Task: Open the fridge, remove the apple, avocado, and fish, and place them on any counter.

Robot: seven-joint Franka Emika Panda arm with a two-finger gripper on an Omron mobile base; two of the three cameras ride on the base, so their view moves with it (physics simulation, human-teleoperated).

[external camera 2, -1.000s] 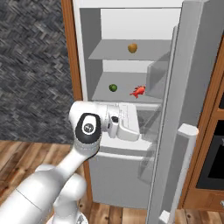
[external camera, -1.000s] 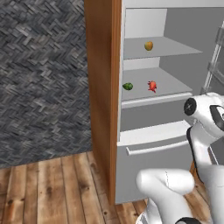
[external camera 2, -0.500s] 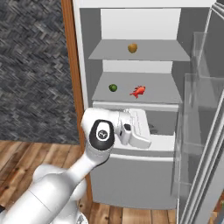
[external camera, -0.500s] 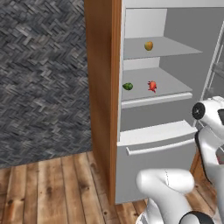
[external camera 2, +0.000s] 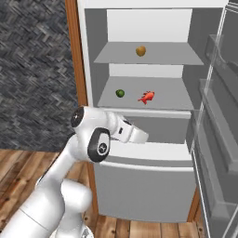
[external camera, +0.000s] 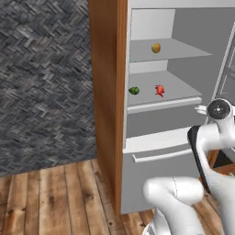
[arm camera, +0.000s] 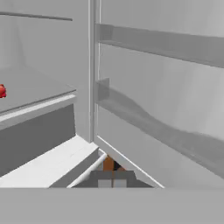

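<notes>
The fridge (external camera 2: 153, 195) stands wide open, door swung out to the right, and all three items sit inside. The apple (external camera 2: 141, 50) is on the upper shelf; below it the avocado (external camera 2: 120, 93) and the fish (external camera 2: 147, 96) share the middle shelf, just beside each other, fish to the right. The end effector (arm camera: 112, 181) is pinched fully shut with nothing in it, low down near the front edge of the drawer section. That's the relation that counts: everything lies above and further into the fridge, the fish nearest, up and to the left as the hand sees it (arm camera: 2, 91). Its long axis runs roughly side to side along the shelf. The fingers need to part before any reach
</notes>
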